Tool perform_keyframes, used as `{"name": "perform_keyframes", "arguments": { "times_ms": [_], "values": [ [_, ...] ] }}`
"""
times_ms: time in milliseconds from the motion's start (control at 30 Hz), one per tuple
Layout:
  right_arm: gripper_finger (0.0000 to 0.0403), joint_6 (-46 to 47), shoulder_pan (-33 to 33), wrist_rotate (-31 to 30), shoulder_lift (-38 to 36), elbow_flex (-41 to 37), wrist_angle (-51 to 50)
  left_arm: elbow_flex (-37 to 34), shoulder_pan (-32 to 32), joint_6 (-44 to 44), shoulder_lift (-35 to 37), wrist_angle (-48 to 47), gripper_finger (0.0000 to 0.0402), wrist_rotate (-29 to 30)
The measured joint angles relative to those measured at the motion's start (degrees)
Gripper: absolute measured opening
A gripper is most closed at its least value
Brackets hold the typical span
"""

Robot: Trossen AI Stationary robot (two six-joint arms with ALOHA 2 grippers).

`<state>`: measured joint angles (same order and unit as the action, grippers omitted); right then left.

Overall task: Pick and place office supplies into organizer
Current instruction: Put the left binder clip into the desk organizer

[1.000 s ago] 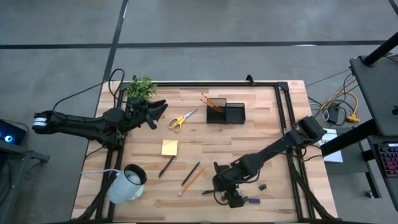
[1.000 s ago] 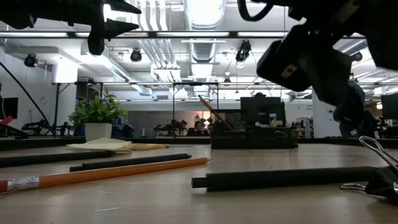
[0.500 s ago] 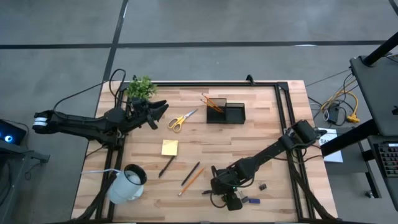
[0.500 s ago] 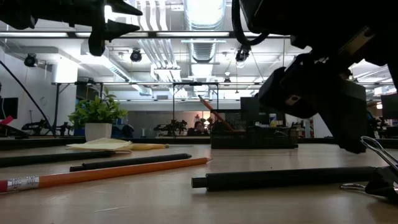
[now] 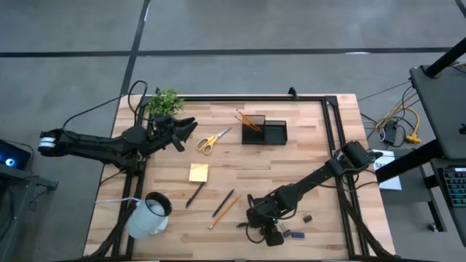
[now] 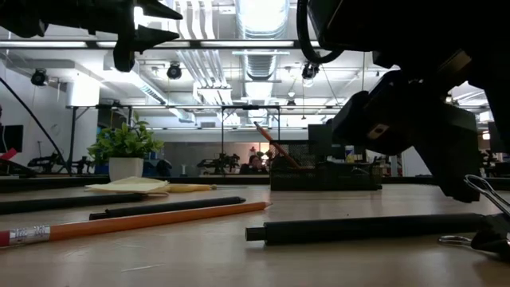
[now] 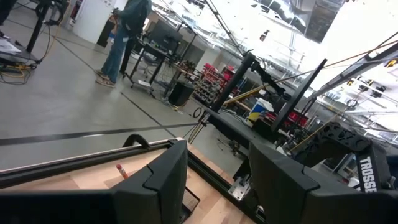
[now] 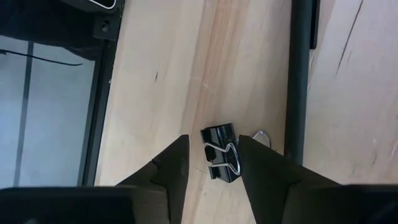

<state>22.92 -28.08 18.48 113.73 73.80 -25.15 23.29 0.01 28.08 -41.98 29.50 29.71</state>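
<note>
Black binder clip [image 8: 221, 153] is lying near the table's [image 5: 306, 156] front edge, beside a dark pen [image 8: 298, 81]. We are seeing the right gripper [image 8: 211, 163] hovering open, fingers straddling it, likely for grasping. The organizer [image 5: 263, 132] is sitting near the back edge. The left gripper [image 5: 185, 128], parted, is waiting by the back-left corner.

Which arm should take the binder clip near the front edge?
The right. Its gripper hangs directly over the black binder clip, fingers open to either side of it. The left gripper waits far across the table, beside the plant.
</note>
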Motion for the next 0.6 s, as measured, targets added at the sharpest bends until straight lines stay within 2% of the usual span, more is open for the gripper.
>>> {"name": "perform_keyframes", "arguments": {
  "times_ms": [400,600],
  "values": [
    [0.0073,-0.8,0.0,0.0,0.0,0.0,-0.4,0.0,0.0,0.0,0.0,0.0,0.0157,0.0],
    [0.0066,-4.4,0.0,0.0,-0.1,0.0,-1.8,0.0,0.0,0.0,0.0,0.0,0.0157,0.0]
  ]
}}
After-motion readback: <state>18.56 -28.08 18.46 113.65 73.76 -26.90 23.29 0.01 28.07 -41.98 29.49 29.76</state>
